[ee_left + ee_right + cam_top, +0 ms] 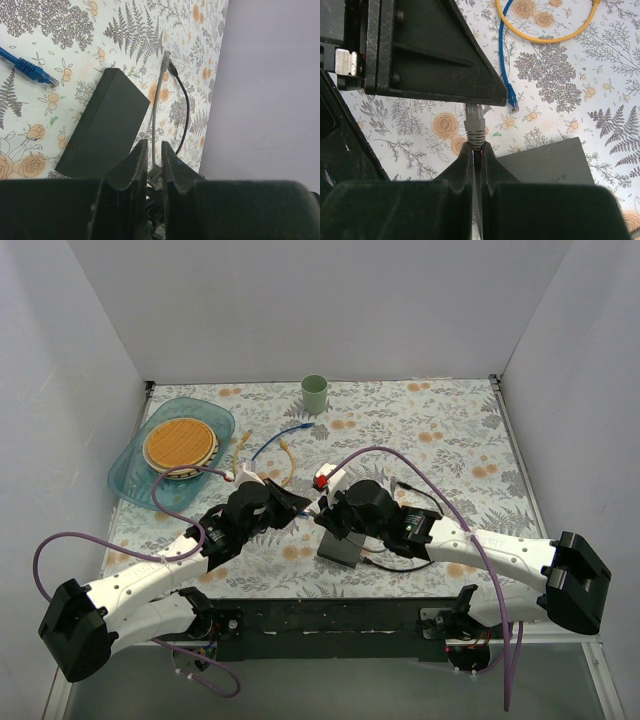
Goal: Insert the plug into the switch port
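Right wrist view: the right gripper (476, 146) pinches the grey plug (475, 125) tight at centre frame. The left gripper (154, 146) is nearly closed round its front end. The switch (545, 160) lies lower right, and the plug points away from it. Swinging the plug round could twist it out of that thin pinch.

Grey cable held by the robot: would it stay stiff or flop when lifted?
Probably floppy: the grey cable trails loosely over the table. Its ribbed boot, pinched by the right gripper, likely resists bending. Being thin, it seems light.
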